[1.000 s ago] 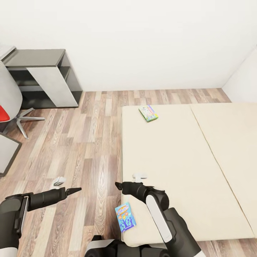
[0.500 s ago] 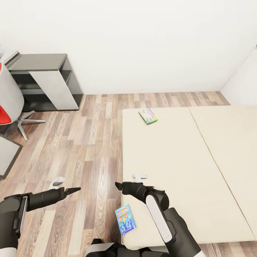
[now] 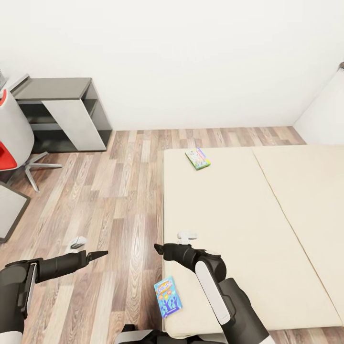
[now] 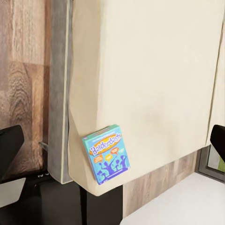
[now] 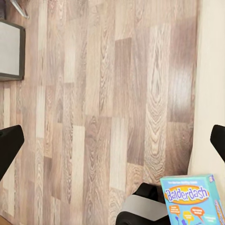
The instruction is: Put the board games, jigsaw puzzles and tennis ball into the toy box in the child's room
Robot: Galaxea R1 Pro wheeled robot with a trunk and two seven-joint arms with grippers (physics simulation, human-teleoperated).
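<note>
A small blue board game (image 3: 167, 296) lies on the near left corner of the bed (image 3: 239, 210), and it also shows in the left wrist view (image 4: 107, 153) and the right wrist view (image 5: 192, 206). A second board game (image 3: 198, 158), green-edged, rests near the bed's far left edge. My left gripper (image 3: 101, 254) hovers over the wood floor, left of the bed. The right gripper (image 3: 158, 247) is held above the bed's left edge, beyond the blue box. Both are open and empty; their black fingers (image 4: 9, 150) (image 5: 9, 147) stand wide apart at the wrist views' edges.
A low dark grey unit with a white panel (image 3: 67, 112) stands against the white wall at the far left. A chair with a red seat (image 3: 12, 143) and a grey panel (image 3: 7, 210) are at the left edge. Wood floor (image 3: 119, 191) lies between them and the bed.
The whole picture has shifted: the bed, unit and boxes sit slightly lower than before, so the camera moved. Both arms hold the same pose.
</note>
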